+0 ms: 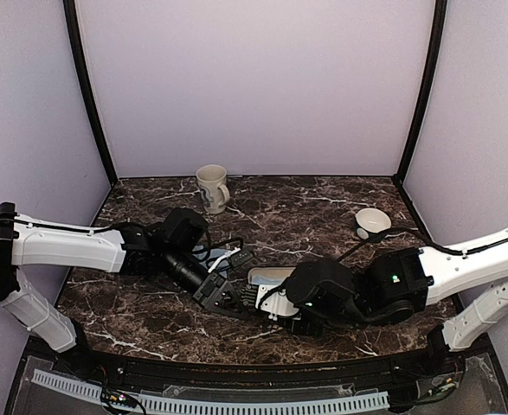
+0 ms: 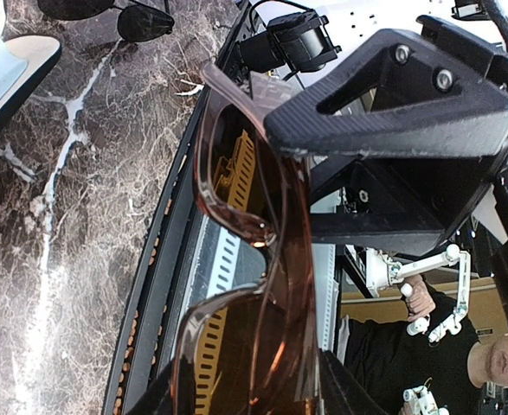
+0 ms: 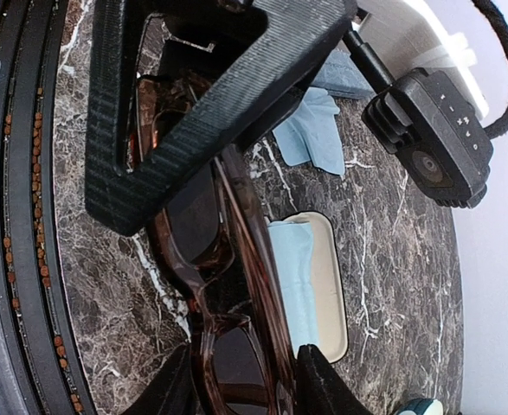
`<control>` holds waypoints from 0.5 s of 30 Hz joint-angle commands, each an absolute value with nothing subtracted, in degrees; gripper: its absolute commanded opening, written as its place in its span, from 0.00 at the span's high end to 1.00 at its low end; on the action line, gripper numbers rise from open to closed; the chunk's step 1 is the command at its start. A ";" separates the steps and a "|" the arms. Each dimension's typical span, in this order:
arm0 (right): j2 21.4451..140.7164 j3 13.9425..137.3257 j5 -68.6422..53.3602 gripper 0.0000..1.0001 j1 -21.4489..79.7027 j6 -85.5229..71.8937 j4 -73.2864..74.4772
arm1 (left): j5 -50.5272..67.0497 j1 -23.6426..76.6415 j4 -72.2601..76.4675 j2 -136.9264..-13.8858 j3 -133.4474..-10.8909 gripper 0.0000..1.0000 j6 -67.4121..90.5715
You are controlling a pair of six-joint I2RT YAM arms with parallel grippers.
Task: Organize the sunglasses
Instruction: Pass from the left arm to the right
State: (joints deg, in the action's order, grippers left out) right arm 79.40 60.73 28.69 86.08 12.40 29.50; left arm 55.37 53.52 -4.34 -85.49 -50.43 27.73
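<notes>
A brownish translucent pair of sunglasses [image 2: 266, 285] [image 3: 189, 220] hangs well above the marble table, gripped from both ends. My left gripper [image 1: 217, 292] [image 2: 249, 389] is shut on one end, a finger on each side of the frame. My right gripper [image 1: 266, 304] [image 3: 241, 372] is closed on the other end, its fingers [image 3: 323, 380] against the frame and folded temple. Under the glasses lies an open case [image 1: 266, 277] [image 3: 336, 285] with a cream rim and a blue cloth inside. A second pair of sunglasses [image 2: 145, 22] with dark lenses lies on the table further back.
A white mug [image 1: 212, 188] stands at the back left and a small white cup [image 1: 373, 222] at the back right. A loose blue cloth [image 3: 310, 134] lies past the open case. Another light case part [image 2: 11, 65] sits by the second pair. The table's front edge [image 3: 28, 216] is close.
</notes>
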 commanded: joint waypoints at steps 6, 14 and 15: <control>80.09 62.26 30.91 0.67 86.57 12.74 28.76 | 58.12 53.53 -1.85 -84.73 -50.10 0.75 28.51; 79.92 61.94 31.43 0.72 86.55 12.40 28.83 | 58.44 53.53 -0.08 -84.98 -49.33 0.69 29.33; 79.83 61.91 31.48 0.72 86.57 12.32 28.83 | 58.59 53.55 0.06 -84.99 -49.19 0.68 29.35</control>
State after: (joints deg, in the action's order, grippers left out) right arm 79.75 60.75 29.87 86.32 13.19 29.89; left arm 55.48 53.30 -3.03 -85.49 -50.28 30.04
